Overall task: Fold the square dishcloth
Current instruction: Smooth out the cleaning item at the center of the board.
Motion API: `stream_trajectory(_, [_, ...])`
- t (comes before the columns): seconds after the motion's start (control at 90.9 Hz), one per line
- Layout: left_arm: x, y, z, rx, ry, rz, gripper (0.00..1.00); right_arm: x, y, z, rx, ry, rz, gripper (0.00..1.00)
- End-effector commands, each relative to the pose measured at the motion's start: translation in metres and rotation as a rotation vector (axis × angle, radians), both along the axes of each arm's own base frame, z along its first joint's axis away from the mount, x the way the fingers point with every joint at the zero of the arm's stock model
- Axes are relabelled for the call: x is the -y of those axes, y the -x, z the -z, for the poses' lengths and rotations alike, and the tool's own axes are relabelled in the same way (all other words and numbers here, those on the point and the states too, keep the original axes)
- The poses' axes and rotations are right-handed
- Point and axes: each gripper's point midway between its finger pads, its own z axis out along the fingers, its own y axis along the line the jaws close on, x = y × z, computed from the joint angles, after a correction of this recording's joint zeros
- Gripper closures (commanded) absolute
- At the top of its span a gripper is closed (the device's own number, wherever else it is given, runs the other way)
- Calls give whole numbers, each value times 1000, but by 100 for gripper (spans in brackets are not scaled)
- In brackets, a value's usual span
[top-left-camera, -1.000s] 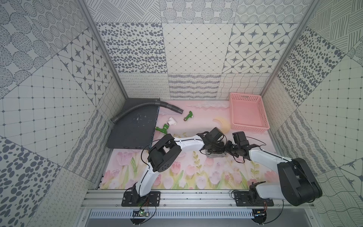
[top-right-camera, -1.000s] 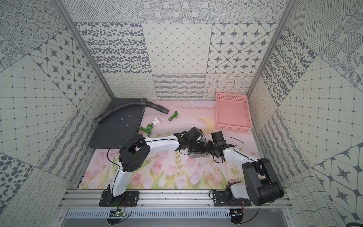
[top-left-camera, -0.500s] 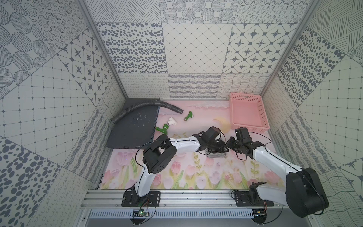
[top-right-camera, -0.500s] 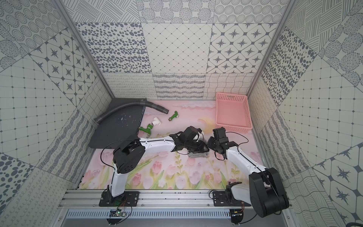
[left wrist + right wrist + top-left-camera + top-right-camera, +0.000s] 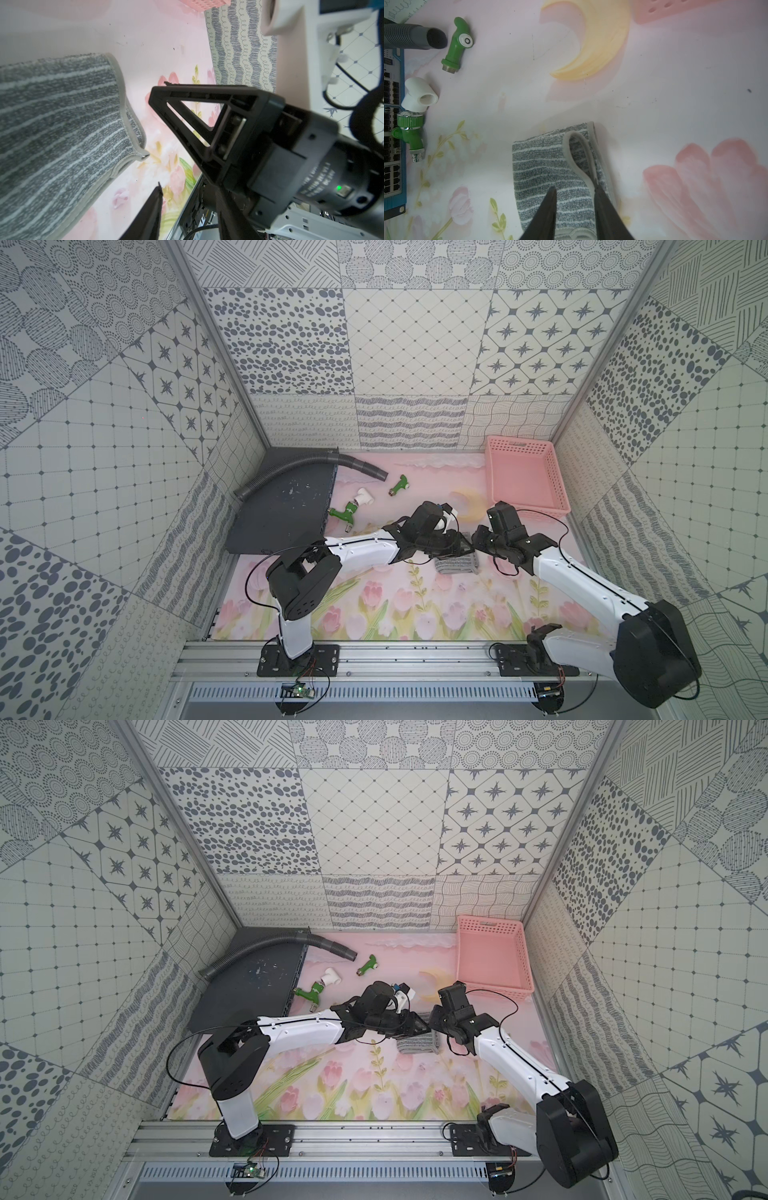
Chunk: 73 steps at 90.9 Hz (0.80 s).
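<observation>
In front of the pink basket (image 5: pixel 528 512), on the side toward my bases, the square dishcloth (image 5: pixel 457 565) lies doubled, with one hem curling up. I judge the fold is laid, and flattening that hem comes next. I am rising on both sides: left gripper (image 5: pixel 155 139) beside the cloth, right gripper (image 5: pixel 574 188) over it, both spread and clamping nothing.

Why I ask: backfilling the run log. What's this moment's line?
dishcloth: folded, ungripped | left tool: open, beside it | right tool: open, above it
</observation>
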Motion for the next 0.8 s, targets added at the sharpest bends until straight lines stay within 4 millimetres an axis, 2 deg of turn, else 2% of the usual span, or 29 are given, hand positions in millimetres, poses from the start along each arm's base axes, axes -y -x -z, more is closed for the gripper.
stream_trajectory(0.0, [-26,-23,22,15,-86,-122,58,-35,-6,-16,24,-32,-90,71])
stream_trajectory(0.121, [-35,-26,36,6,-136,-142,60,-49,-13,-7,-12,-23,-114,73])
stream_trajectory(0.253, [-39,-29,47,7,-174,-148,61,-49,-18,6,-43,1,-92,73])
stream_trajectory(0.396, [-37,-32,55,10,-199,-138,62,-39,-24,21,-72,40,-58,73])
stream_trajectory(0.66, [-30,-35,75,-18,-210,-120,63,-5,-37,46,-115,131,18,73])
stream_trajectory(0.792, [-27,-33,84,-41,-200,-110,63,-1,-40,62,-144,158,12,73])
